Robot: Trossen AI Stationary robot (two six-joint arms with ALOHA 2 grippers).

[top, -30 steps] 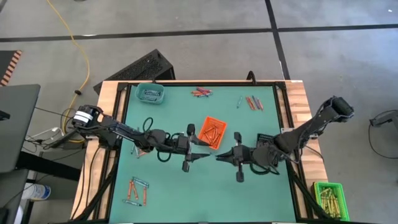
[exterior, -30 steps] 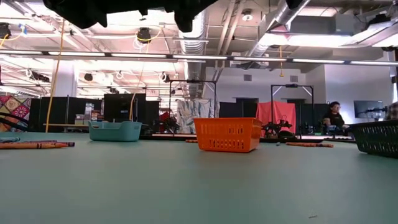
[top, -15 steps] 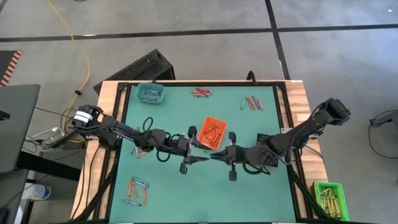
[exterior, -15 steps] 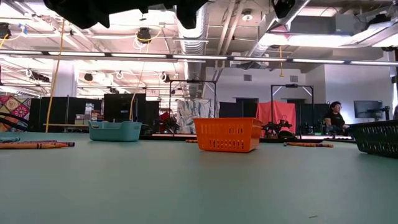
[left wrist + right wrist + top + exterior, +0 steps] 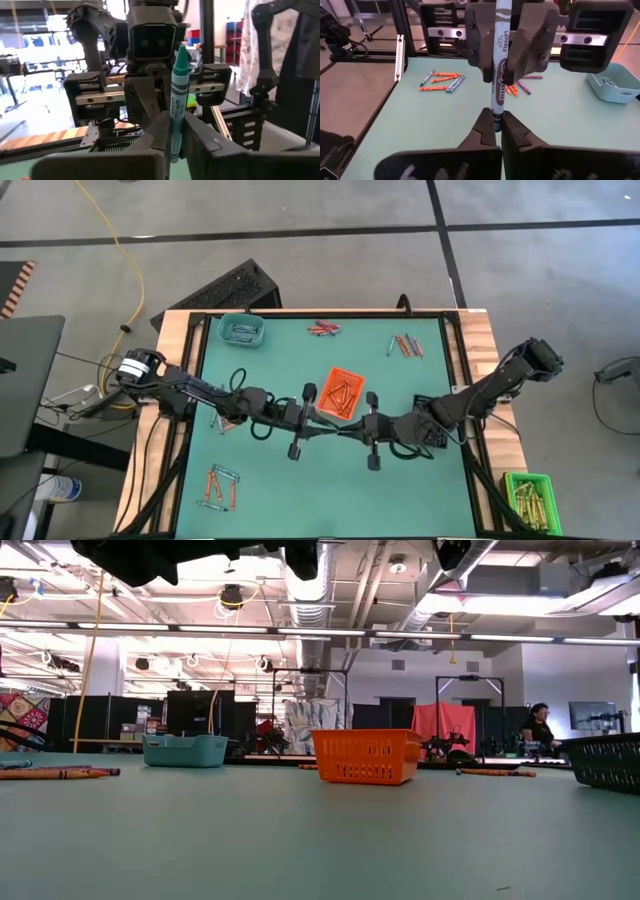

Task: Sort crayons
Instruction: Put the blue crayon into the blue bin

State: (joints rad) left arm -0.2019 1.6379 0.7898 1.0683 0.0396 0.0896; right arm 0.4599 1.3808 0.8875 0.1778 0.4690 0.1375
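Left end effector (image 5: 328, 421) now closed on blue crayon (image 5: 177, 100), was wide open moment ago; right end effector (image 5: 342, 426) also pinches same crayon, tip to tip above counter (image 5: 300, 490) centre, near orange tray (image 5: 340, 391); handover half done; right release likely next.

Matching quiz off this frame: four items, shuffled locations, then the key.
1. blue-green crayon
2. teal tray
3. orange basket
4. green basket

A. middle of the mat
B. held up in mid-air
C. lower right in the high view, off the mat
D. upper left corner of the mat in the high view

Pairs: 1-B, 2-D, 3-A, 4-C
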